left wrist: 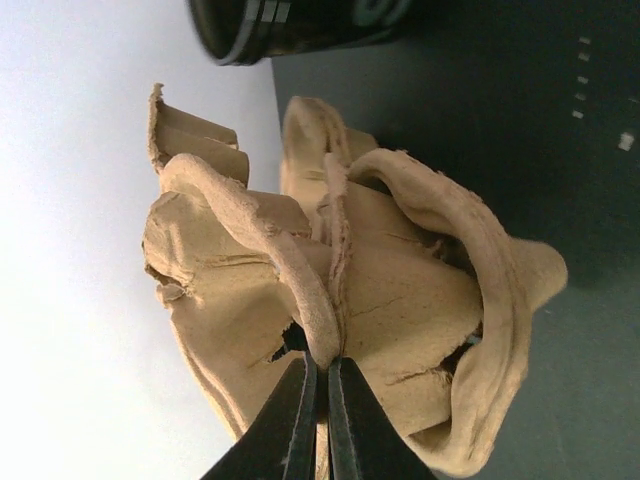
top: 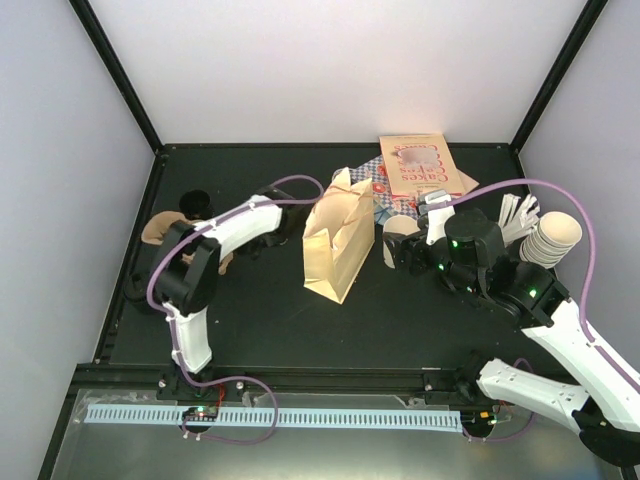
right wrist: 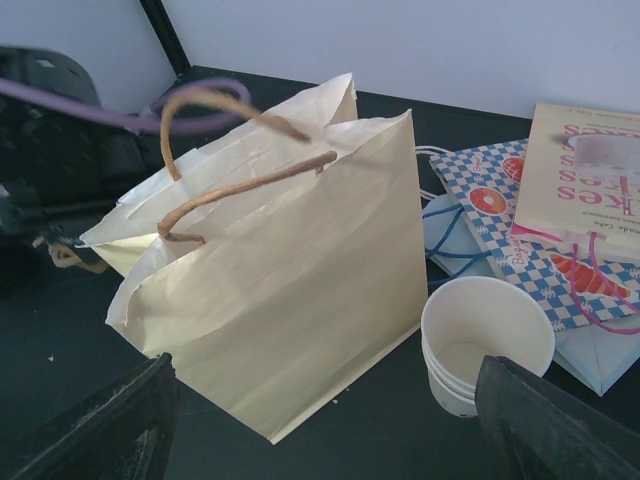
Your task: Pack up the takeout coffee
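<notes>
**Left arm pinching a cup carrier, right arm spread before the bag**

On the black table point(top: 260, 320) the left gripper point(left wrist: 322, 366) was closed thin on a rim of the brown moulded-cardboard cup carrier point(left wrist: 400, 300). Its two dark fingers point(left wrist: 296, 420) lay almost together with only the cardboard edge between them. The carrier sat near the table's left edge, towards the far-left corner.

The takeout coffee we could not make out for certain. One dark, lid-like shape was a round black disc point(top: 195, 203) just behind the carrier, close to the far-left corner. We could not tell whether a cream cup stood under it.

The tan paper bag point(top: 340, 238) with twisted paper handles stood upright near the middle of the table, its mouth open. Just to its right stood a short stack of lidless cream paper cups point(right wrist: 485, 340), near the bag's lower corner. We could not tell whether the two touched.

The right gripper point(right wrist: 328, 405) hung in front of the bag and those cups with its jaws spread wide and nothing between them.

Along the far edge, right of the middle, a pink-and-cream paper bag lay flat on a blue chequered one point(right wrist: 490, 190). Another stack of nested cream cups point(top: 555, 237) stood upright near the right edge.
</notes>
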`<state>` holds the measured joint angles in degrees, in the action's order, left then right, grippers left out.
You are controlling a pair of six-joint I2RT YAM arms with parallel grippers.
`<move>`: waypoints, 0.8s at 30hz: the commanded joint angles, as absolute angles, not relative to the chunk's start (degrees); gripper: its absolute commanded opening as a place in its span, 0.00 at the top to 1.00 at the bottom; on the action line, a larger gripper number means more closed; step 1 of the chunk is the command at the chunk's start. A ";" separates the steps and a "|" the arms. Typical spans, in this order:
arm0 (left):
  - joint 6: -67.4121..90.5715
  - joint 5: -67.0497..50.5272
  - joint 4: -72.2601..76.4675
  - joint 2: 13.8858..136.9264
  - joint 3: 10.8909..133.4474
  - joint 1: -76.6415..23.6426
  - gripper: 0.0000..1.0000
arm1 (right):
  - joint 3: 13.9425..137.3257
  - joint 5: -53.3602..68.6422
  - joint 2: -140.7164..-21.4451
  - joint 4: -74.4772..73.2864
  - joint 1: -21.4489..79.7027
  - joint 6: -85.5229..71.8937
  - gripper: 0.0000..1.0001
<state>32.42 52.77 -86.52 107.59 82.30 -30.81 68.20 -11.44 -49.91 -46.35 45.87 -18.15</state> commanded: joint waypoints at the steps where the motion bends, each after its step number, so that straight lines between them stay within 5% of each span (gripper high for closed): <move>1: 38.20 55.21 -88.95 111.58 81.78 -34.85 0.96 | 69.75 -11.37 -49.83 -46.47 45.70 -18.65 0.17; 16: 42.00 57.46 -88.82 115.48 81.47 -39.90 0.90 | 69.60 -11.34 -49.96 -46.67 45.68 -19.35 0.16; 20: 42.45 58.46 -88.90 116.71 81.23 -41.53 0.68 | 69.91 -11.41 -50.35 -46.58 45.70 -19.16 0.16; 24: 42.67 57.39 -88.79 116.59 80.80 -41.82 0.57 | 70.21 -11.30 -50.71 -46.58 45.66 -19.14 0.16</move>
<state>41.47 56.38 -87.24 115.83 81.23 -41.28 68.49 -11.44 -50.50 -46.70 45.87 -18.55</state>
